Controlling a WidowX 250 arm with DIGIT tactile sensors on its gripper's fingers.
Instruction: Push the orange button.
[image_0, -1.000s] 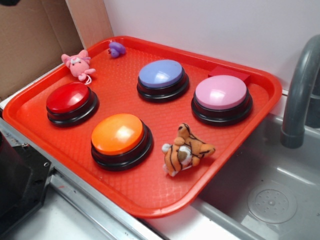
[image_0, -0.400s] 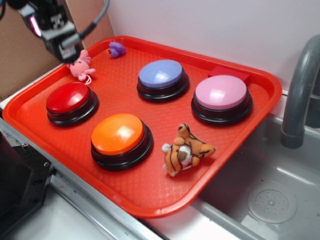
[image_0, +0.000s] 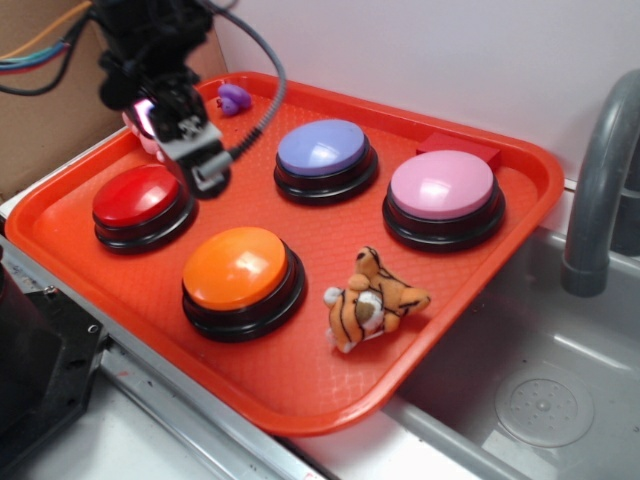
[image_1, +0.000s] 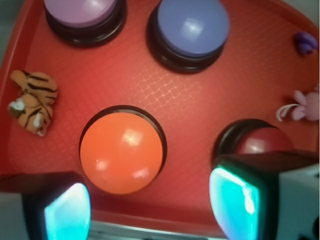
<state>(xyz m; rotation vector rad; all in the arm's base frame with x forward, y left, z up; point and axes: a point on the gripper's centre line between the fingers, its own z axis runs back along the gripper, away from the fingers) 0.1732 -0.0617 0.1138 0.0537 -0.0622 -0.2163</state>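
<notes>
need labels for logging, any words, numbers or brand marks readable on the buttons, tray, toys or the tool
None: no readable text shows in either view.
The glossy orange domed button, the darker red domed button, the blue domed button and the pink domed button have plain tops.
The red plastic tray shows only a woven texture.
The tool bears no legible mark.

gripper (image_0: 192, 150) moved down and right, now over tray (image_0: 300, 395), hiding pink plush

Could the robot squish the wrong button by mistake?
Maybe. The end effector hangs closer to the orange button than the red button, but the two look alike, so it might press red. The tiger plush sits right beside the orange button and could get bumped.
</notes>
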